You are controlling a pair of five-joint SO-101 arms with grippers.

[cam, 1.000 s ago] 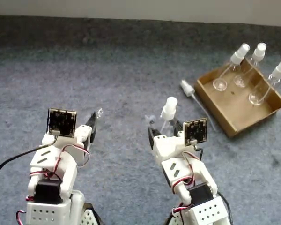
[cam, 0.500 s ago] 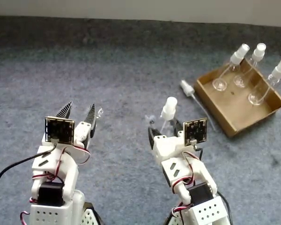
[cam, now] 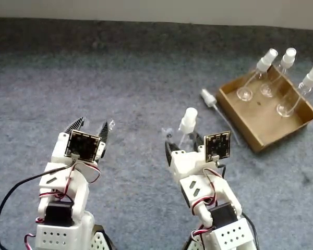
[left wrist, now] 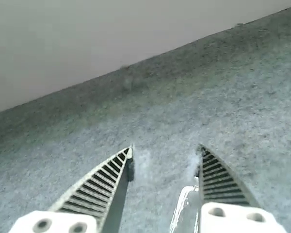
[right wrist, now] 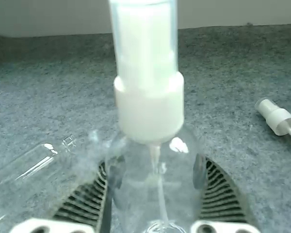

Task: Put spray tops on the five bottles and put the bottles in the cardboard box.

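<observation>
Over a grey carpeted desk (cam: 146, 62), holding the left fingers (cam: 103, 133) spread wide beside an uncapped bottle (left wrist: 182, 213). Pinching a capped bottle (right wrist: 145, 184) upright between the right fingers (right wrist: 223, 194). Showing three capped bottles (cam: 258, 73) in the cardboard box (cam: 240, 123) beyond the right fingers, a loose spray top (cam: 208, 97) beside it.

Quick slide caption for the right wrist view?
Right gripper shut on a capped clear bottle, loose spray top lying beyond.

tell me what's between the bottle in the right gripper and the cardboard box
A loose spray top lies on the carpet between the bottle and the cardboard box; the high view shows it.
</observation>
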